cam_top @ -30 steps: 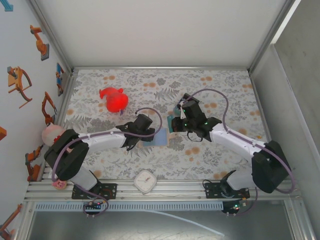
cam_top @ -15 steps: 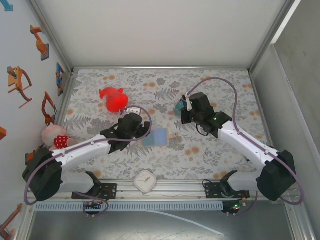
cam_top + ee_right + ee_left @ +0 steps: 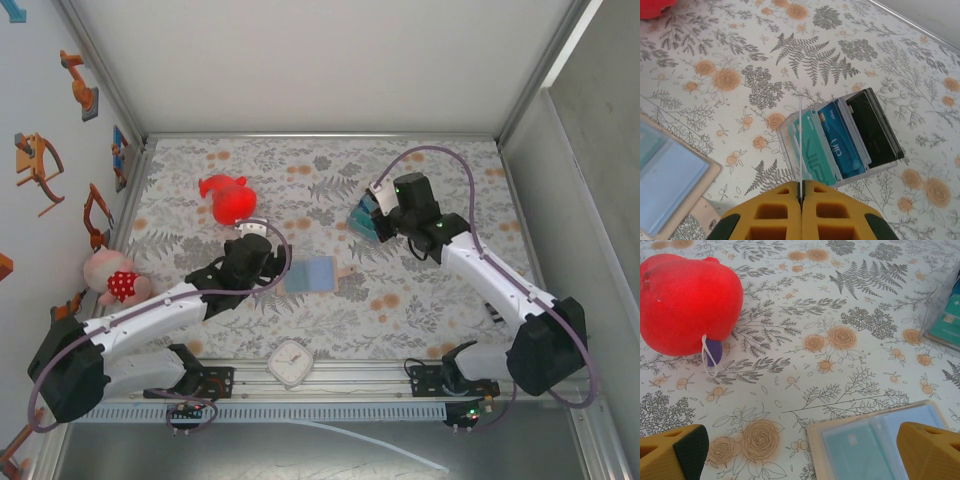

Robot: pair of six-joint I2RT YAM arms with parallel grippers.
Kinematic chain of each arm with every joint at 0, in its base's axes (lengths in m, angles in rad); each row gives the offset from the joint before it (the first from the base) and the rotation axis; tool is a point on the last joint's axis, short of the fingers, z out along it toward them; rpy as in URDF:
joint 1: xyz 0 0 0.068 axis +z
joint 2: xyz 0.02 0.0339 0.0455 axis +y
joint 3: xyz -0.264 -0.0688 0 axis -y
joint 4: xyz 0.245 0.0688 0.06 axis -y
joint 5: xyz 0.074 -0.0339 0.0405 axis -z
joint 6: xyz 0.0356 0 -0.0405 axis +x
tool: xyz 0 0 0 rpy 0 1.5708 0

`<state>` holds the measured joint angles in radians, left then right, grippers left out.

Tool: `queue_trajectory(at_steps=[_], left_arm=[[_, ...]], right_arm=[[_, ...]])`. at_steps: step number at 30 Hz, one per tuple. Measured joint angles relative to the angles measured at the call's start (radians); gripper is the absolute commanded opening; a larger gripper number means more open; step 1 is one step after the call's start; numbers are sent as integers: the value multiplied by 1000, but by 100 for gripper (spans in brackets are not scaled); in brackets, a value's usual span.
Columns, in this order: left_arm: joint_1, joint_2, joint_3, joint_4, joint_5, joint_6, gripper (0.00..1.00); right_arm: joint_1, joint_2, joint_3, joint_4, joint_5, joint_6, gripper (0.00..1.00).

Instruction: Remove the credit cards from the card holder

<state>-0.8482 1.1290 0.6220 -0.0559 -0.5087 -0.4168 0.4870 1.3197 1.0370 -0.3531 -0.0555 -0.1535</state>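
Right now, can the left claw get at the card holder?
Probably yes: the left claw is open, the card holder lies flat right before it with nothing between, and the red toy sits well aside.

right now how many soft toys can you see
2: a red toy far left on the table, a pink toy at its left edge. More may be hidden.

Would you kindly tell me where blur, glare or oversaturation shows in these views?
Top external: even soft light, only weak shadows. Left wrist: the red toy glows oversaturated; the left gripper looks soft. Right wrist: floral tablecloth crisp, right gripper blurred up close.
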Motion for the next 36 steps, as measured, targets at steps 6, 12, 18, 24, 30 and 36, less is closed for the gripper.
queue_trajectory(at_steps=[6, 12, 18, 24, 30, 36], left_arm=[[6, 0, -14, -1, -8, -5, 97], [12, 0, -14, 0, -8, -8, 97], [24, 0, -15, 0, -8, -15, 97], [38, 0, -15, 0, -7, -16, 97], [52, 0, -15, 0, -6, -16, 97], [61, 0, -15, -1, 2, -23, 97]], right_arm=[[-26, 124, 80, -33, -60, -89, 0], [-61, 278, 157, -81, -79, -147, 0], [-86, 390, 226, -114, -91, -188, 0], [-93, 472, 277, -130, -95, -219, 0], [-98, 513, 286, -146, -120, -245, 0], [-101, 536, 299, -180, -139, -264, 27]])
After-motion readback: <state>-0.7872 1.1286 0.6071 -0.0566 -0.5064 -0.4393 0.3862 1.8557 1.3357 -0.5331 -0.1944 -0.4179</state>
